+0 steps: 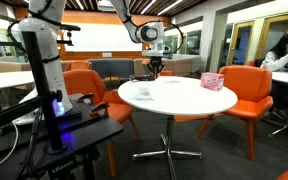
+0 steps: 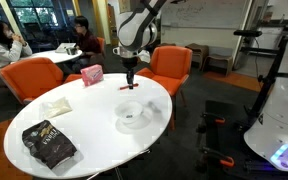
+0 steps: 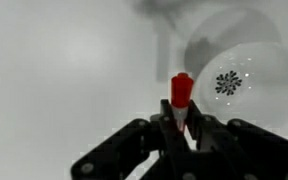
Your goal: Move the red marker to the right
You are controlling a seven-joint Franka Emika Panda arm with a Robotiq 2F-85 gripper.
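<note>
The red marker (image 3: 181,92) is a short red pen held between my gripper's black fingers (image 3: 181,125) in the wrist view. In an exterior view the marker (image 2: 126,88) shows as a small red streak above the table, held in the gripper (image 2: 131,80). The gripper is shut on it near the far edge of the round white table (image 2: 84,125). In an exterior view the gripper (image 1: 156,68) hangs over the table's far side (image 1: 174,100); the marker is too small to make out there.
A pink patterned box (image 2: 92,74) (image 1: 213,81) stands near the table's edge. A white round bowl (image 2: 132,116) (image 3: 229,70) lies close to the gripper. A black bag (image 2: 49,143) and a white napkin (image 2: 54,106) lie on the table. Orange chairs (image 2: 169,62) surround it.
</note>
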